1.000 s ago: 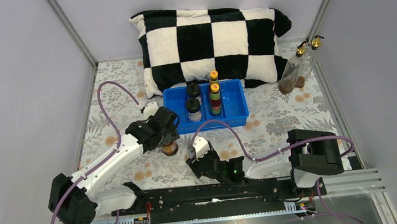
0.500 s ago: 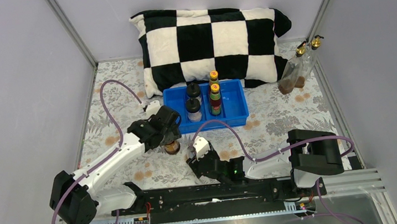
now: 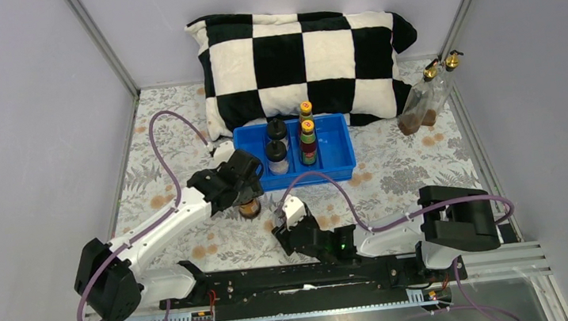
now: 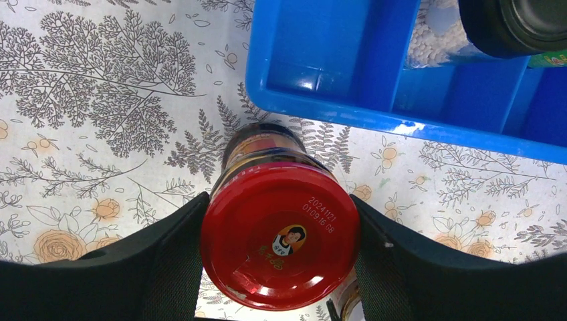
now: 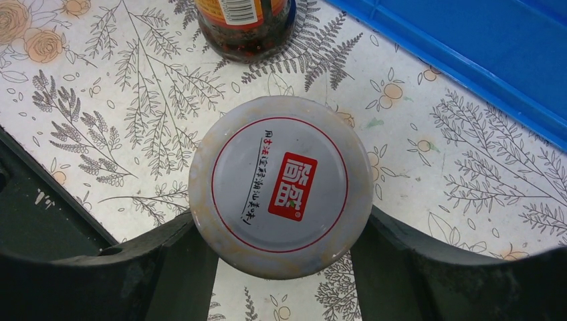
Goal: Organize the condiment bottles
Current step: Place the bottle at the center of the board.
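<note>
From above, we are seeing the left gripper (image 3: 244, 199) reaching over the red-lidded jar (image 3: 248, 210), which is sitting under its jaws just short of the blue tray (image 3: 339, 153). The right gripper (image 3: 287, 222) is lying low just beside it, and its load is hidden here. In the tray, ahead of both sets of jaws, 2 black-capped jars (image 3: 277, 153) and 2 yellow-capped bottles (image 3: 308, 136) are standing upright. 2 gold-spouted bottles (image 3: 427, 96) are leaning in the far corner, well apart from either gripper, near the checkered pillow (image 3: 301, 47).

In the left wrist view, both fingers (image 4: 167, 264) are pressing on opposite sides of the red lid, so these jaws are grasping that jar. The tray's near wall is lying just beyond the fingertips, with a bare compartment ahead.

In the right wrist view, the fingers (image 5: 175, 267) are clamping the white-lidded jar (image 5: 281, 186), upright between them. The red-lidded jar's base is showing just ahead of them.

We are judging the step in hand to be moving the red-lidded jar into the tray, with 4 of 8 containers already inside. The next move is calling for lifting it over the wall, lowering it upright into the bare compartment, then releasing. Meanwhile the right arm should be holding back.
</note>
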{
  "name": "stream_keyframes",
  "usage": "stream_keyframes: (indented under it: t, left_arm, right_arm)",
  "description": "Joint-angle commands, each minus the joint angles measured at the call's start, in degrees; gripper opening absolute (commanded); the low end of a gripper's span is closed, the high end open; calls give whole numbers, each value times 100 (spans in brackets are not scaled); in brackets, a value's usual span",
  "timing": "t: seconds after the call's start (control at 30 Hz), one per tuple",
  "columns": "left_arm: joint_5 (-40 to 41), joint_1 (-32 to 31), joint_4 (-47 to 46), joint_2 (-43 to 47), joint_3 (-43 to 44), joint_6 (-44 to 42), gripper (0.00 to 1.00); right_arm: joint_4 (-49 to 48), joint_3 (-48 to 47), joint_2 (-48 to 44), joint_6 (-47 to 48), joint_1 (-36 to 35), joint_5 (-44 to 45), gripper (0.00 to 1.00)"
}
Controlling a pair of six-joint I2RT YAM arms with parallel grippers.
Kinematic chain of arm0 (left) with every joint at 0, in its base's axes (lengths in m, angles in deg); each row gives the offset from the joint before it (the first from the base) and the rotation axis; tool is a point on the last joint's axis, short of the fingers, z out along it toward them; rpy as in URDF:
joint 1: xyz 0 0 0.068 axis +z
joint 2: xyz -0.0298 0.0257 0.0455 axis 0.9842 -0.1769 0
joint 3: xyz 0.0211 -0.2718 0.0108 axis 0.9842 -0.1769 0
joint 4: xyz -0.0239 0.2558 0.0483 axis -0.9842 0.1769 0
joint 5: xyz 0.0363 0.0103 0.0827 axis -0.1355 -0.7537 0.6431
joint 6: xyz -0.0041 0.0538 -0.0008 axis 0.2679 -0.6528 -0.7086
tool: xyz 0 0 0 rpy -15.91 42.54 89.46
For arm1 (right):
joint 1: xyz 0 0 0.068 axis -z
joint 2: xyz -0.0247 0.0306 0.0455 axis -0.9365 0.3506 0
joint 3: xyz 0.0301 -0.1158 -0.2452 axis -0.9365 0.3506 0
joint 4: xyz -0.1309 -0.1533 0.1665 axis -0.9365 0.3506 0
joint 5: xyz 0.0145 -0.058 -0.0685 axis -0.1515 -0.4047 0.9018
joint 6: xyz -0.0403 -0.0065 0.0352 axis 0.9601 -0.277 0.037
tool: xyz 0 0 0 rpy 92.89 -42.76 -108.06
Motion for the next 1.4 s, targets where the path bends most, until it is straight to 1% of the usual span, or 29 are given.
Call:
stream_keyframes:
  t: [0.0, 0.23, 0.57, 0.8, 1.2, 1.37]
  left_arm:
    - [-241, -88, -386, -171, 87, 62, 73]
    - [-294, -110, -520, -208, 42, 40, 72]
    - [-324, -186, -564, -375, 205, 2, 72]
    - [-401, -276, -790, -467, 150, -24, 71]
    - [-430, -379, -804, -624, 263, -140, 70]
    - [-381, -396, -696, -567, 240, -151, 70]
  right_arm:
    - [227, 179, -199, -132, 38, 251, 64]
    - [275, 240, -307, -168, 37, 290, 64]
    - [342, 303, -415, -213, 37, 359, 64]
    - [430, 450, -632, -303, 37, 421, 64]
    - [501, 491, -798, -278, 33, 495, 64]
    - [469, 453, -719, -247, 38, 475, 64]
